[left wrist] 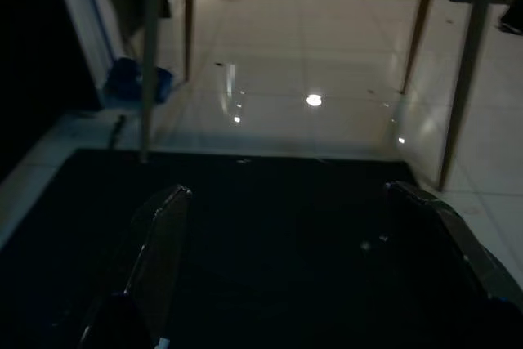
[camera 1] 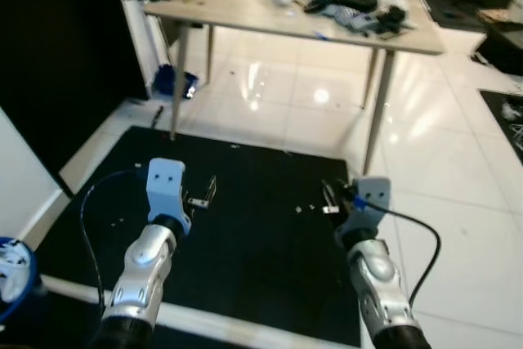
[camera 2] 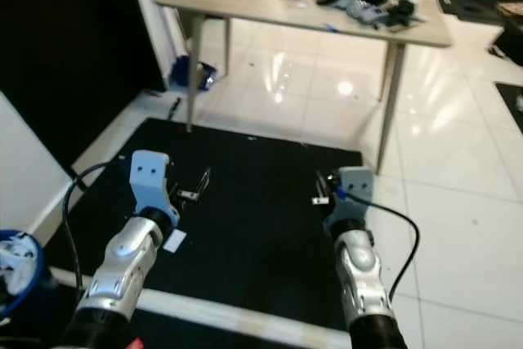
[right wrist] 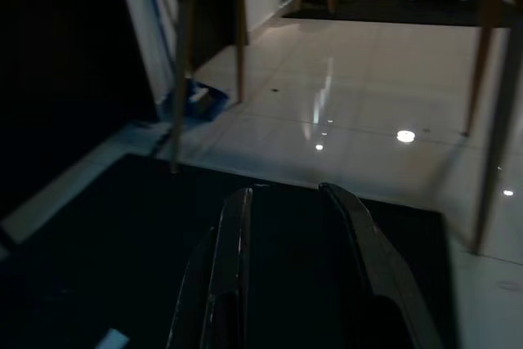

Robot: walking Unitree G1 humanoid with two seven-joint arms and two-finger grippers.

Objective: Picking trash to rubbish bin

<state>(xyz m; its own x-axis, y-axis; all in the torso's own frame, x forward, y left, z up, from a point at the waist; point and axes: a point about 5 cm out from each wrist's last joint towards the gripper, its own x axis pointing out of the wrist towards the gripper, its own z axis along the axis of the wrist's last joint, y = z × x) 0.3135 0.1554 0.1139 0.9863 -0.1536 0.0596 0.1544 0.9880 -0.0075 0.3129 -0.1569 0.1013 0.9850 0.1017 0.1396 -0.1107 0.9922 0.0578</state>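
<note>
I held both arms over the mat (camera 1: pixel 270 259), left gripper (left wrist: pixel 319 234) open, right gripper (right wrist: pixel 290 226) narrowly parted, empty; search step, next reach scrap (camera 2: pixel 174 240) at lower left.

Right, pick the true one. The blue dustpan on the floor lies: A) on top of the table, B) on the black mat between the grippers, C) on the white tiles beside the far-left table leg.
C: the blue dustpan sits on the white tiles by the table's far-left leg, beyond the black mat.

Black mat (camera 1: pixel 261 234), glossy white floor tiles (camera 1: pixel 441 161), pale wood table (camera 1: pixel 245 6), blue bin (camera 1: pixel 20 284)
</note>
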